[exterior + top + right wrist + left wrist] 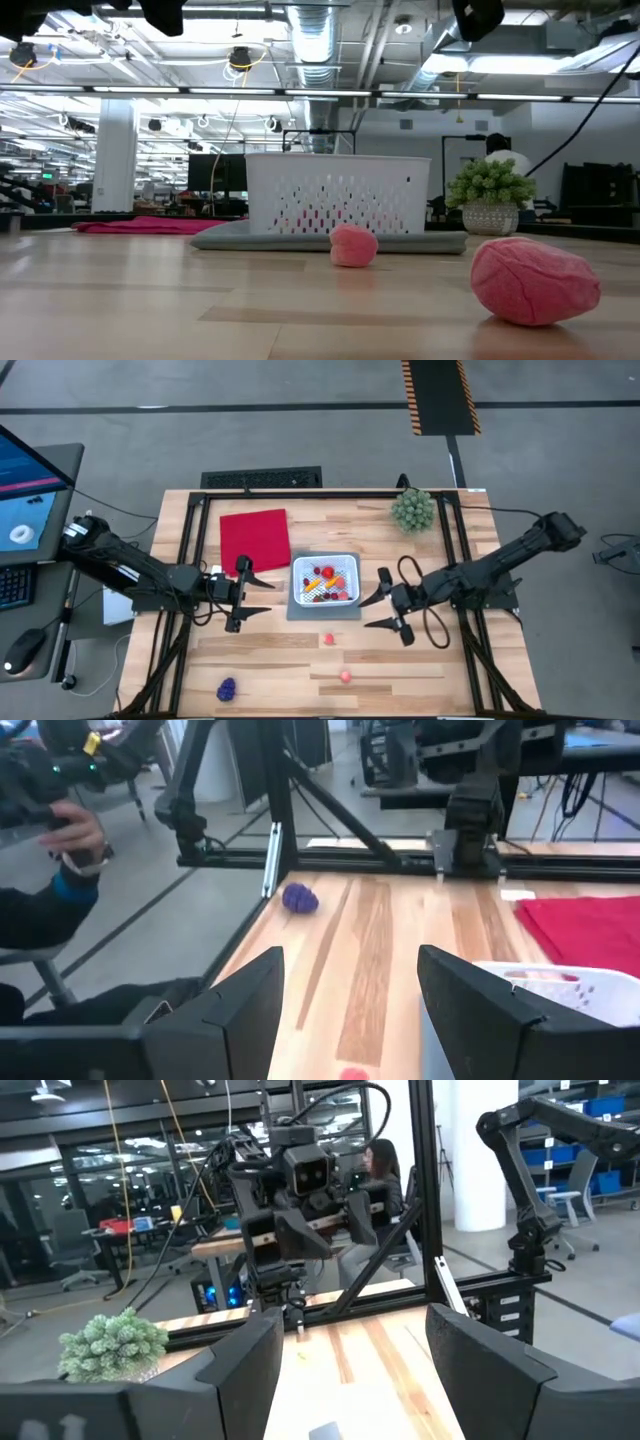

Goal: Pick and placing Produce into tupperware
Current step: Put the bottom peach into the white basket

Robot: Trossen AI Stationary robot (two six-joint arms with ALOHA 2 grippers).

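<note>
The white tupperware [325,565] [338,193] sits on a grey mat at the table's middle, with several red and yellow produce pieces [322,582] inside. Three pieces lie loose on the wood nearer the near edge: a red one [328,639] [353,245], a pink one [345,676] [533,282] and the purple grape bunch [227,688] [300,898]. My left gripper [262,598] [350,1370] hovers open just left of the tupperware. My right gripper [368,613] [350,990] hovers open just right of it, beside the mat's near right corner. Neither holds anything.
A flat red cloth [255,538] [590,930] lies left of and beyond the tupperware. A green spiky ball plant [413,510] [490,195] stands at the far right. A black frame rims the table. People show in the room beyond, with a hand [75,840] off the table's edge.
</note>
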